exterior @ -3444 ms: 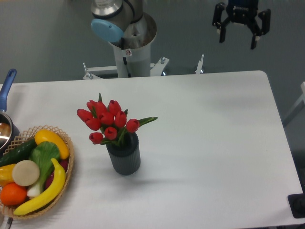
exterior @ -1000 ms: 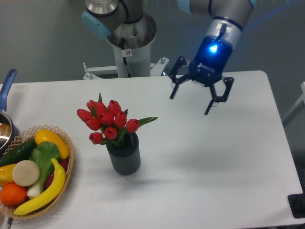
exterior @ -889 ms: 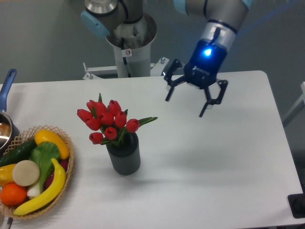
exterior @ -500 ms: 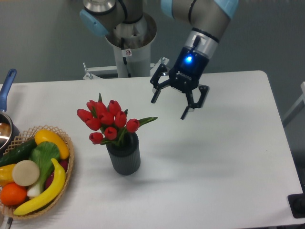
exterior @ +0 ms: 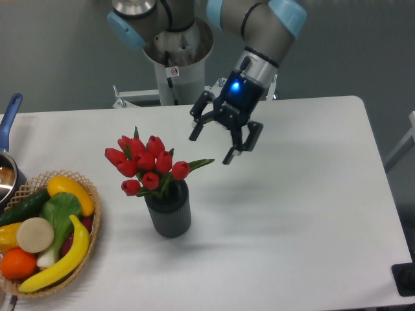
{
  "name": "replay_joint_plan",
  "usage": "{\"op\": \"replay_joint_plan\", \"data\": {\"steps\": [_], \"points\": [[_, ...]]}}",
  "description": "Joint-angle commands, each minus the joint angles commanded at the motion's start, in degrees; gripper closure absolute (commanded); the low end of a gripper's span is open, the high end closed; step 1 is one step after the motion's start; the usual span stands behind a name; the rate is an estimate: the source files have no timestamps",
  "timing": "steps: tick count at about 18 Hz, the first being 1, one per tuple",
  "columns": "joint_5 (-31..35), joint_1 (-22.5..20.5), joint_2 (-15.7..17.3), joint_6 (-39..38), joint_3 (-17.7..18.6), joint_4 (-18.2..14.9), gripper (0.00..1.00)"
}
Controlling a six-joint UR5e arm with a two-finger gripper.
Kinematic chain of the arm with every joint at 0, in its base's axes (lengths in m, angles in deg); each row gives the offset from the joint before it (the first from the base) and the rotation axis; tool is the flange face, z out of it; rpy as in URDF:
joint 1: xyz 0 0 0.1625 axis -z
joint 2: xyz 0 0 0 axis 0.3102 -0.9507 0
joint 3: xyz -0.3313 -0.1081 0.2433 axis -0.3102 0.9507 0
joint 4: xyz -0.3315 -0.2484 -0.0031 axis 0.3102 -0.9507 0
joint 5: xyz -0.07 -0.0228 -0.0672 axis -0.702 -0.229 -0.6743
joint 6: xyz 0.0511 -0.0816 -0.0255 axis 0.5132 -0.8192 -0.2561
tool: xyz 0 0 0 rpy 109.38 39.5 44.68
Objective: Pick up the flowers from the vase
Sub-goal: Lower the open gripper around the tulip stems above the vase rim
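Note:
The flowers [exterior: 144, 164], a bunch of red closed tulips with green stems and leaves, stand in the vase [exterior: 168, 212], a small dark grey ribbed cylinder near the middle of the white table. My gripper [exterior: 211, 148] is open and empty. It hangs above the table, up and to the right of the blooms, with a blue light lit on its wrist. Its fingers [exterior: 194, 131] spread wide and point down and to the left. It touches neither flowers nor vase.
A woven basket [exterior: 91, 243] with a banana, an orange, a cucumber and other fruit and vegetables sits at the table's left front. A pot with a blue handle [exterior: 9, 118] is at the left edge. The arm's base [exterior: 175, 65] stands behind the table.
The gripper has come down from the upper right and moved left toward the flowers, staying open. The flowers and vase have not moved.

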Motion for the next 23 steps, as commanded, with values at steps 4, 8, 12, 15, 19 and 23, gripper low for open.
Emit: {"op": "replay_joint_plan", "data": {"steps": [4,8,12,15,19,23], "points": [[-1.05,0.80,-0.79,-0.44,1.32,0.26,0.00],[-3.16,1.68,-3.33,-4.04,0.62,2.01,0.00],[-5.53,1.94,-4.48,-4.31,0.18,2.37,0.00],[-5.80,3.26,-6.15,-3.96,-0.96,3.51,0.00],[-5.80,4.58,-8.78,-3.78,-1.05,7.98,0.00],[-5.80,6.07,-9.93,-3.78,-2.02,8.52,0.00]]}}
